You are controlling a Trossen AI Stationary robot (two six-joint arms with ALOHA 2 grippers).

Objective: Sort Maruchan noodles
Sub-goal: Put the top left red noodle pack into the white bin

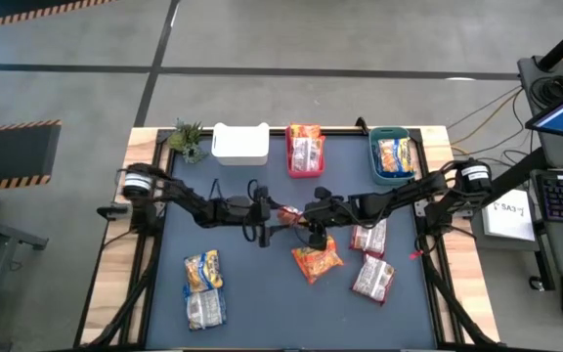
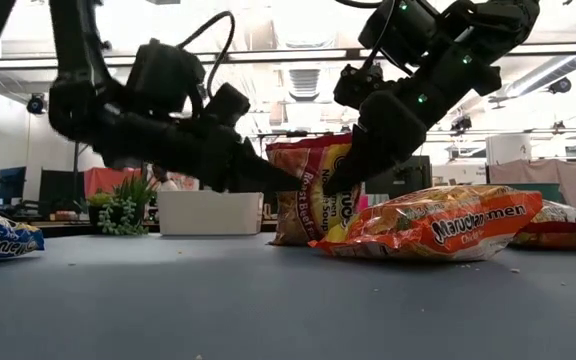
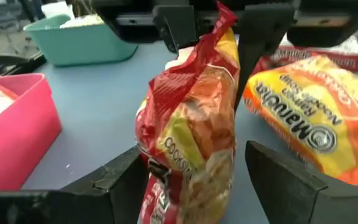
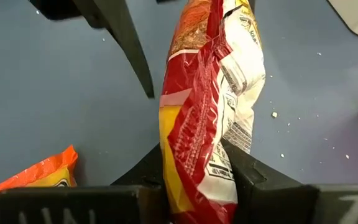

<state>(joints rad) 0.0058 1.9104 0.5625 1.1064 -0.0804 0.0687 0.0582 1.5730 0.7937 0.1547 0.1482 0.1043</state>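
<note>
From above, both arms meet at the middle of the dark surface. The left end effector and right end effector face each other across a red packet held between them. Just in front lies an orange packet, with two silvery-white packets to its right. A blue-yellow packet and a white one lie touching toward the front left corner, leaving open surface around them. Along the far edge stand a plant, a white bin, a pink bin and a teal bin, the last two holding packets.

At surface level, the red packet stands upright, the right end effector pinching its side; the near foreground is bare.

The left wrist view shows the left end effector spread wide, its fingers flanking the red packet loosely, one clearly apart from it.

The right wrist view shows the right end effector clamped on the red packet, crumpling it.
</note>
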